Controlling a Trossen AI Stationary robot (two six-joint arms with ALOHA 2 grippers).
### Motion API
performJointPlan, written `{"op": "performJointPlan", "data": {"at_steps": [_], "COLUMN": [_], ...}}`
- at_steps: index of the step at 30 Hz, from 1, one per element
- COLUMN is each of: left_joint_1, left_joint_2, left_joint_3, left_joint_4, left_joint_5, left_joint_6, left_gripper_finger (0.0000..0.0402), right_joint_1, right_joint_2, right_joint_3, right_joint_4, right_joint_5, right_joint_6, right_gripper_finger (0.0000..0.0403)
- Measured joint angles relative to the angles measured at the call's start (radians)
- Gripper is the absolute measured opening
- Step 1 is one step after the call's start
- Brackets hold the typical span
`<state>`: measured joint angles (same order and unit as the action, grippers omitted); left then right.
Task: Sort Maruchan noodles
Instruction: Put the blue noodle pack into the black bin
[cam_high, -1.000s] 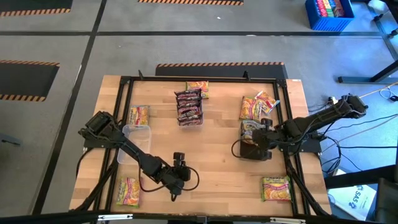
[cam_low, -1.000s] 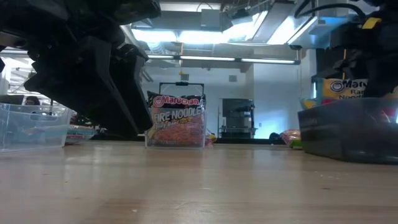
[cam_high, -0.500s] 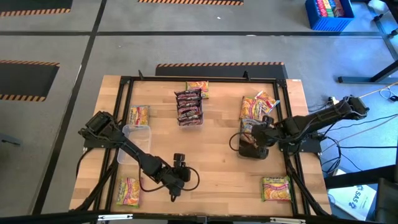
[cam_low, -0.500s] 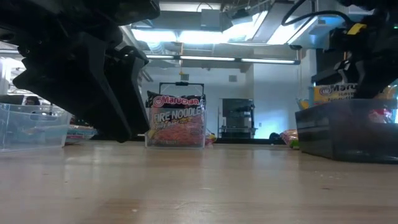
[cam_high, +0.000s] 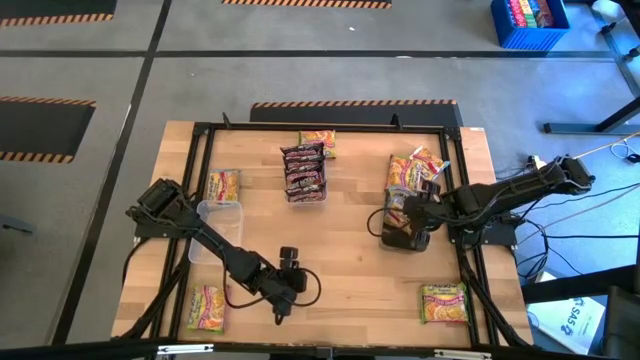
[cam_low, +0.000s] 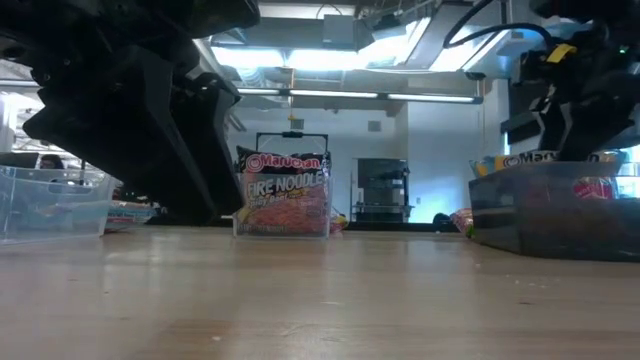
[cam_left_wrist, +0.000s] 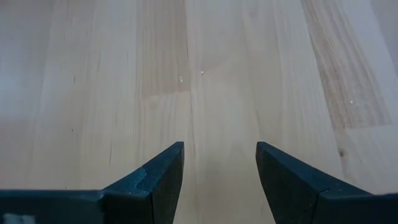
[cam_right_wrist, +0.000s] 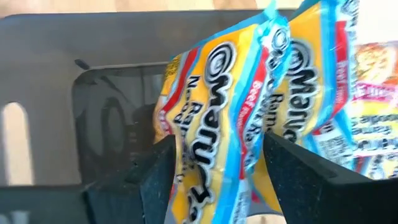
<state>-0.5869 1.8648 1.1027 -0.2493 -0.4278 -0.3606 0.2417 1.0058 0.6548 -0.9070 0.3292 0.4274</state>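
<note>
Floor: grey concrete (cam_high: 90, 90), crossed by dark lines and orange-black hazard stripes (cam_high: 352, 103).
Far right: blue crate (cam_high: 528, 22) on the floor.
Right: loose cables (cam_high: 560, 240).
Ceiling: bright light panels (cam_low: 330, 60).
Back wall: white, with a dark cabinet (cam_low: 378, 190).

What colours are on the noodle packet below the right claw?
The Maruchan packet below the right gripper is yellow, blue and red; right wrist view.

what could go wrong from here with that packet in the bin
The right gripper is open above a crumpled yellow-and-blue Maruchan packet in the dark bin. The packet is bunched between the fingers, so it could slip or snag on release. The left gripper hangs open over bare table, no risk there.
</note>
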Motion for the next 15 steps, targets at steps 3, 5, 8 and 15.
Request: {"op": "performJointPlan", "data": {"at_steps": [3, 5, 8, 15], "left_joint_1": [0.000, 0.000, 0.000, 0.000], "left_joint_2": [0.000, 0.000, 0.000, 0.000], "left_joint_3": [0.000, 0.000, 0.000, 0.000], "left_joint_4": [0.005, 0.005, 0.005, 0.005], "left_joint_5": [0.000, 0.000, 0.000, -0.005], "left_joint_6": [0.005, 0.005, 0.005, -0.003], "left_gripper_finger": [0.0195, 0.0195, 0.0195, 0.0195], "right_joint_1": [0.000, 0.000, 0.000, 0.000], "right_joint_2": [0.000, 0.000, 0.000, 0.000], "right_joint_3": [0.000, 0.011, 0.043, 0.155], "right_joint_4": [-0.001, -0.018, -0.056, -0.143], "right_joint_5": [-0.023, -0.047, -0.083, -0.124], "right_joint_6": [0.064, 0.128, 0.168, 0.234], "right_gripper_finger": [0.0225, 0.0225, 0.0225, 0.0225]}}
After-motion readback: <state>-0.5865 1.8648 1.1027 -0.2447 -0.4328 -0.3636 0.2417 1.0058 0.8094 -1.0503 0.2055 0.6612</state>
